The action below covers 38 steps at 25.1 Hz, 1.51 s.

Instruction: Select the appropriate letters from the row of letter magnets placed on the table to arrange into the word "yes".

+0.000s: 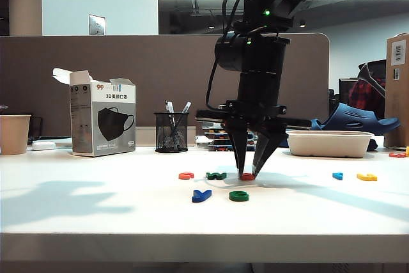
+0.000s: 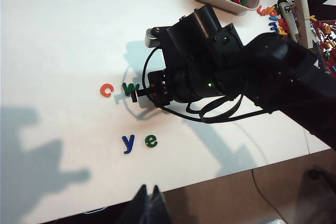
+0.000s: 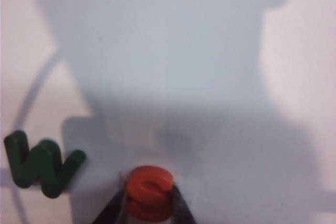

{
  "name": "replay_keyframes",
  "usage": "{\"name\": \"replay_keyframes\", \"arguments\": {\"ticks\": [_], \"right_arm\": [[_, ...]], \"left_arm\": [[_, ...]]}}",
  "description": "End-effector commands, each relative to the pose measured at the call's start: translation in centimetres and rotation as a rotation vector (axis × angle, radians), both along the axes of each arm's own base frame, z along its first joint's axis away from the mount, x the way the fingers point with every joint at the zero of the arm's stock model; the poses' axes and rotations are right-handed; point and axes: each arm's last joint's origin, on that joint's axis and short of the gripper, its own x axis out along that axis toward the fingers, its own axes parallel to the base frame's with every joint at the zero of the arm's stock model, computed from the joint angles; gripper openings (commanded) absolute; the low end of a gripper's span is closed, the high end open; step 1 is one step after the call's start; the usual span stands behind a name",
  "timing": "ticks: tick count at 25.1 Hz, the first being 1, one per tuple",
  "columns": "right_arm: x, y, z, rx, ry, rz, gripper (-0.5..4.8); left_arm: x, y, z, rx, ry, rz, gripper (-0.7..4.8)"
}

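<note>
The red "s" (image 3: pixel 149 192) lies on the white table (image 1: pixel 96 215), and my right gripper (image 3: pixel 149 205) points straight down and is shut on it, one finger against each side. From outside, the gripper (image 1: pixel 248 172) stands in the row of letter magnets, with its tips at the "s" (image 1: pixel 246 176). The dark blue "y" (image 1: pixel 201 195) and the green "e" (image 1: pixel 239 196) lie side by side nearer the front edge. My left gripper (image 2: pixel 148 188) is shut and holds nothing. It hangs at the table's front edge, well away from the "y" (image 2: pixel 128 142) and the "e" (image 2: pixel 151 140).
An orange-red letter (image 1: pixel 186 175) and a dark green "w" (image 1: pixel 216 176) lie left of the "s"; a light blue letter (image 1: pixel 337 176) and a yellow one (image 1: pixel 367 176) lie far right. Behind stand a white tub of letters (image 1: pixel 329 143), a pen cup (image 1: pixel 171 132), a mask box (image 1: pixel 102 119) and a paper cup (image 1: pixel 14 133).
</note>
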Motion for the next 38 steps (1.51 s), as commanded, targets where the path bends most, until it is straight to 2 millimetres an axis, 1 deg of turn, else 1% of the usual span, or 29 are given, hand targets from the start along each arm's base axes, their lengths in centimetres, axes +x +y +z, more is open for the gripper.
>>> {"name": "replay_keyframes", "arguments": {"ticks": [1,7,12,19,22,32,38], "right_arm": [[0.0,0.0,0.1,-0.002,0.003,-0.001,0.89],[-0.2,-0.1,0.7,-0.001,0.0,-0.001,0.89],[-0.4,-0.2,1.7,0.012,-0.022,-0.001,0.89],[-0.9,-0.6,3.9,0.037,-0.063,-0.001,0.89],[-1.3,-0.9,5.2,0.047,-0.082,-0.004,0.89],[-2.9,-3.4,9.4,0.058,-0.113,-0.039,0.89],[-4.1,-4.1,11.2,0.062,-0.126,-0.041,0.89]], "left_arm": [[-0.1,0.1,0.2,-0.008,-0.011,0.004,-0.05],[-0.1,0.1,0.2,-0.008,-0.011,0.004,-0.05],[-0.1,0.1,0.2,-0.008,-0.011,0.004,-0.05],[-0.1,0.1,0.2,-0.008,-0.011,0.004,-0.05],[-0.1,0.1,0.2,-0.008,-0.011,0.004,-0.05],[-0.1,0.1,0.2,-0.008,-0.011,0.004,-0.05],[-0.1,0.1,0.2,-0.008,-0.011,0.004,-0.05]]}}
